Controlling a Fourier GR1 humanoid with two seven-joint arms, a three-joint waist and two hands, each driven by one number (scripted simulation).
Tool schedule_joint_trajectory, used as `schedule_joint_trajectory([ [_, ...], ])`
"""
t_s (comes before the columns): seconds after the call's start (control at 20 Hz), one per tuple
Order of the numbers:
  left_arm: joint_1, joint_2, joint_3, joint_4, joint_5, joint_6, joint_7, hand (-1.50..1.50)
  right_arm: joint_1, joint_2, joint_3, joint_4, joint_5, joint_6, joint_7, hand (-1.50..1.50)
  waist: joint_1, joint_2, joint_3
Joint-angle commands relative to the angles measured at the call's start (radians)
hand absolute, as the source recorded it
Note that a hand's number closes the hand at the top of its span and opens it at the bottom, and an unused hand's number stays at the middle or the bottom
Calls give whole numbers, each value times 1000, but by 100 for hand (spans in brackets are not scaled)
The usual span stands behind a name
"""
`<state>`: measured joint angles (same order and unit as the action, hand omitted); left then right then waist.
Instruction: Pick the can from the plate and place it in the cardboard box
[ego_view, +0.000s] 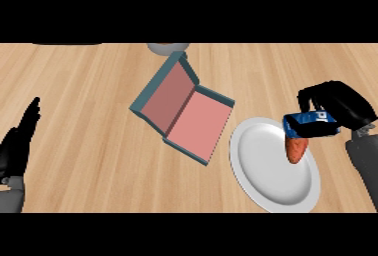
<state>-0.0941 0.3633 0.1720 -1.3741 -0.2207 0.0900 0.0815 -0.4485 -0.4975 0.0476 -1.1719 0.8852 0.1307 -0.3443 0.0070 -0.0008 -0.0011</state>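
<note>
A blue can (310, 124) lies on its side in my right hand (341, 104), whose fingers curl round it above the upper right rim of the white plate (266, 172). An orange carrot-like piece (296, 149) lies on the plate just below the can. The box (186, 110), teal outside and pink inside, lies open to the left of the plate. My left hand (18, 140) rests at the left edge, fingers straight and pointing up.
A grey round object (167, 48) shows partly at the counter's far edge, just behind the box. A dark shape (66, 44) lies along the top left edge. Wooden counter surface spreads between the box and my left hand.
</note>
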Motion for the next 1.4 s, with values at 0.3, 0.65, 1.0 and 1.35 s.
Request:
schedule_joint_trajectory([
  [0.3,10,-16,13,70,-12,10,-67,0,-87,14,-88,-241,-145,22,-68,150,-9,-2,0],
  [0.65,9,-34,-4,18,-35,11,-23,0,-165,126,-53,-289,-218,164,54,150,0,0,1],
  [1.0,-10,9,32,16,-4,-38,-9,0,-335,340,7,-294,-244,217,342,150,3,-1,1],
  [1.35,-14,-35,-1,0,-48,3,3,0,-485,492,11,-26,-240,103,427,150,15,4,1],
])
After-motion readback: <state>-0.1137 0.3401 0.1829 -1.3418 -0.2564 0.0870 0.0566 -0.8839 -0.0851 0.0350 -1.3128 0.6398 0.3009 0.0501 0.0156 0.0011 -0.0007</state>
